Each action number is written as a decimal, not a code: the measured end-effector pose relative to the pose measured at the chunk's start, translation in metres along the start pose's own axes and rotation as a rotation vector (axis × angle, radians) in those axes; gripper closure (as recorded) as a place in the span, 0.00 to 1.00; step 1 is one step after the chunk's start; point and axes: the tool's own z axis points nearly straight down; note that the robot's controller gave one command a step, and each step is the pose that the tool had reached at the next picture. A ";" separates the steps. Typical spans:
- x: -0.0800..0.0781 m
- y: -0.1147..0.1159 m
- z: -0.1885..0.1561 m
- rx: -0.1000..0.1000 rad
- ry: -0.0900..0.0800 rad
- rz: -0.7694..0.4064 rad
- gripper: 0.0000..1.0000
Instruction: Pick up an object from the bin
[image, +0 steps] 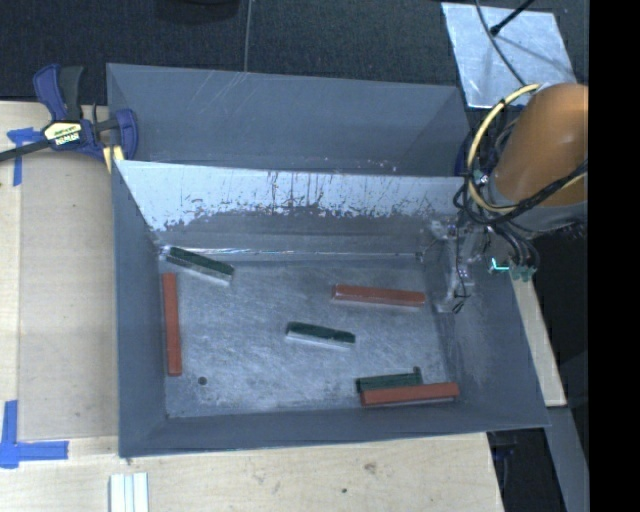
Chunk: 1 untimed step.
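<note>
Your hand (455, 285) hangs just beside the right end of the middle red-brown bar (379, 295); how open it is, you cannot tell.

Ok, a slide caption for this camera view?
Gripper beside the end of a red bar, by the right wall of the grey bin.

The arm (535, 150) reaches in from the right, its orange-covered wrist high and the gripper (457, 288) pointing down.
</note>
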 end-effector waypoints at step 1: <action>0.006 0.041 0.090 0.000 -0.003 -0.293 0.00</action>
